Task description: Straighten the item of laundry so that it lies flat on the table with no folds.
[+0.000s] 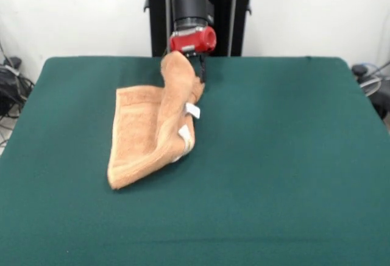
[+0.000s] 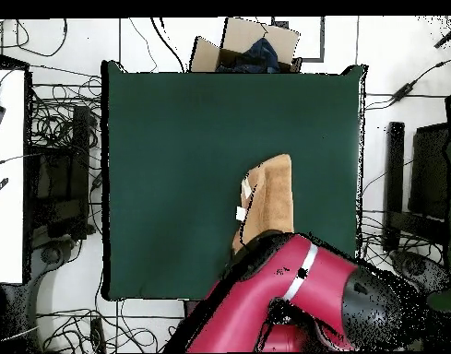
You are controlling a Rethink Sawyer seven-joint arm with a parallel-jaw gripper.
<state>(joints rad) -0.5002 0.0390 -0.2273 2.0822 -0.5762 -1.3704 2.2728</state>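
On the far half of the green table (image 1: 292, 156), close to the robot's pedestal, lies the peach-orange towel (image 1: 143, 132). One part of it rests flat on the felt, while the other part rises as a folded ridge toward the gripper (image 1: 196, 64), which holds the upper corner of the cloth lifted from the table. The gripper's fingers appear closed on this corner. A small white tag (image 1: 192, 110) hangs from the raised edge. Seen from overhead, the red arm (image 2: 293, 295) covers the lower end of the towel (image 2: 273, 198), and a cardboard box (image 2: 243, 46) stands beyond the table's far edge.
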